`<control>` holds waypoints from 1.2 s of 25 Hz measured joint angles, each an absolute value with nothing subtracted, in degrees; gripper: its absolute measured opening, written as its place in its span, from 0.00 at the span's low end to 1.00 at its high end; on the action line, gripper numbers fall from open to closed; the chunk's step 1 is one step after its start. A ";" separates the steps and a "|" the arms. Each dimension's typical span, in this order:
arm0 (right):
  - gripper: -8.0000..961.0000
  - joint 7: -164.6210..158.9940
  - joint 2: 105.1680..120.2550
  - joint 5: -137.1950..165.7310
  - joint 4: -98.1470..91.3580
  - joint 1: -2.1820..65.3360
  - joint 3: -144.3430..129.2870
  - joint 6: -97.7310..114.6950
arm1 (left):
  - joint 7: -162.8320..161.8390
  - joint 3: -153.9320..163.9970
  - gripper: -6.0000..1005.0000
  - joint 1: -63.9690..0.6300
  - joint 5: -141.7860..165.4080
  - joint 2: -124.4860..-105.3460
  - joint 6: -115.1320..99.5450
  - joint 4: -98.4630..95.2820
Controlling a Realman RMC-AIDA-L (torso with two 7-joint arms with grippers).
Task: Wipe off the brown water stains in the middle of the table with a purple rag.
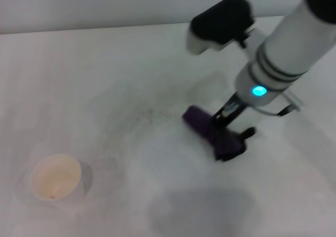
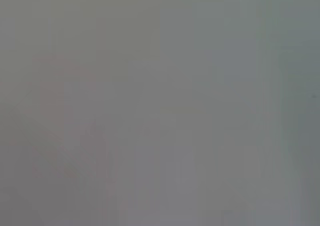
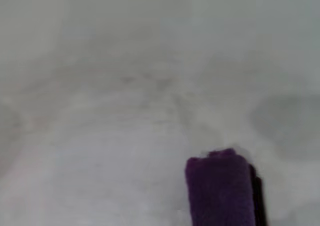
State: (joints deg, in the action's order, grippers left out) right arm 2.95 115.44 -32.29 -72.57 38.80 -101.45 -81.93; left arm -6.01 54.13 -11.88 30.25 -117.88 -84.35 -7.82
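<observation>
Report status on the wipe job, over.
Right gripper down on the purple rag, pressing it to the table mid-surface. No brown puddle visible, only faint specks beside the rag. Paper cup well clear. Left gripper out of sight.

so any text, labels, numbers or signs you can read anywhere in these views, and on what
None can be read.
White paper cup: plain, no print visible.
Purple rag: no label or tag text visible, in the head view or the right wrist view.
Table: only faint smudges, no markings.
Right arm above the right gripper: a glowing cyan light, not a character.
Left wrist view: a blank grey blur, nothing to read.
</observation>
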 joint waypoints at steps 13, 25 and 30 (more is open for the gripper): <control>0.16 7.60 115.41 -27.52 -68.17 36.72 -95.97 -77.71 | -5.97 52.73 0.87 -12.15 30.30 -118.20 -84.36 -7.82; 0.32 21.32 115.45 -36.18 -63.20 29.38 -84.94 -68.30 | -5.97 52.73 0.87 -13.21 30.28 -118.49 -83.95 -7.81; 0.35 34.90 115.30 -47.28 -63.12 26.19 -76.18 -68.32 | -5.97 52.73 0.88 -13.46 30.24 -118.80 -83.80 -7.53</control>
State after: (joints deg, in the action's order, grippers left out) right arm 34.90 115.30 -47.28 -63.12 26.19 -76.18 -68.32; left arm -5.97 52.73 -13.46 30.24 -118.80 -83.80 -7.53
